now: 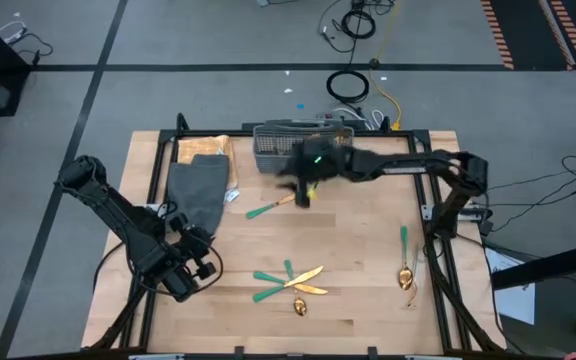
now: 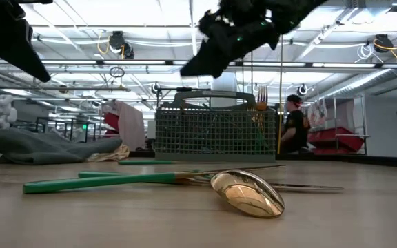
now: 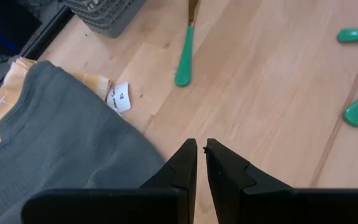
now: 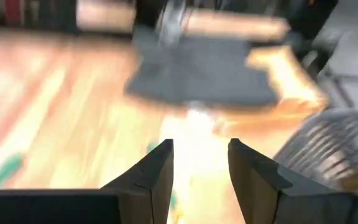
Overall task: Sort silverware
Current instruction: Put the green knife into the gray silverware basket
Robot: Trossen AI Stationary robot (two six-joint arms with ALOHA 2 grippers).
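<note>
The silverware lies scattered on the wooden table. One green-handled piece (image 1: 268,208) lies near the grey mesh basket (image 1: 303,145). A small cluster (image 1: 288,280) lies at the table's near middle, and a gold spoon (image 1: 405,262) lies to the right. In the low view a fork (image 2: 261,96) stands head-up in the basket (image 2: 216,134). My right gripper (image 1: 303,192) hovers open and blurred just in front of the basket, holding nothing (image 4: 199,168). My left gripper (image 1: 193,268) waits shut at the near left, above bare wood beside the cloth (image 3: 199,155).
A grey folded cloth (image 1: 198,190) lies on a tan cloth at the far left of the table, beside the basket. Black rails frame the table (image 1: 368,240). Bare wood shows between the cluster and the right-hand spoon. A person (image 2: 295,124) stands in the room beyond.
</note>
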